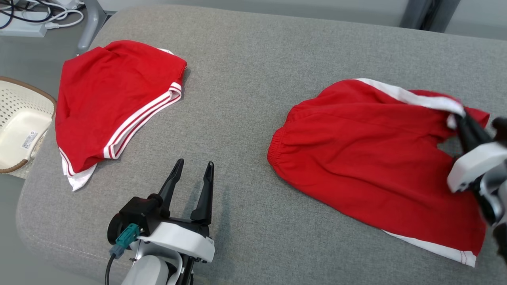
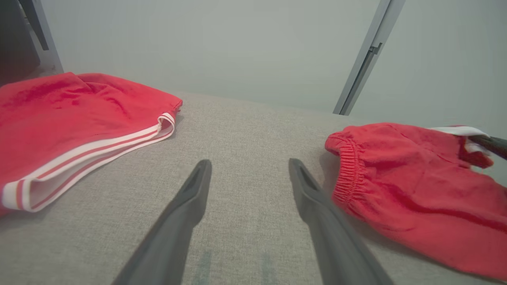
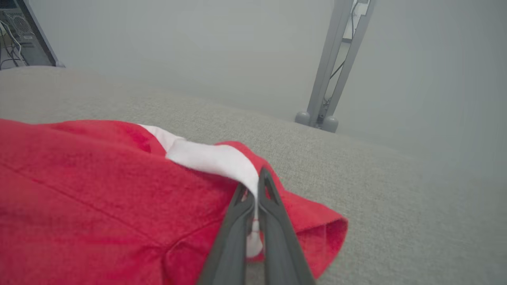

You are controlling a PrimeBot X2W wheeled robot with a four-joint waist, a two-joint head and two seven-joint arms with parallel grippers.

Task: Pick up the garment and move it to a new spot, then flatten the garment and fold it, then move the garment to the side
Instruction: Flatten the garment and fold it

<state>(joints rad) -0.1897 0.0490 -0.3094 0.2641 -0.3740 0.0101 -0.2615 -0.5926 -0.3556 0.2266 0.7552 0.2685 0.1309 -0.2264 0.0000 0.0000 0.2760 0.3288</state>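
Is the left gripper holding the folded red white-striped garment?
No, the left gripper stands open over the grey cushion, apart from the folded red garment.

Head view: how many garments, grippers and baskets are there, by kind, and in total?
Red garments: 2, the folded garment and the spread garment.
Grippers: 2, the left gripper open, the right gripper shut on the spread garment's white edge.
Cream basket: 1.
Total: 5.
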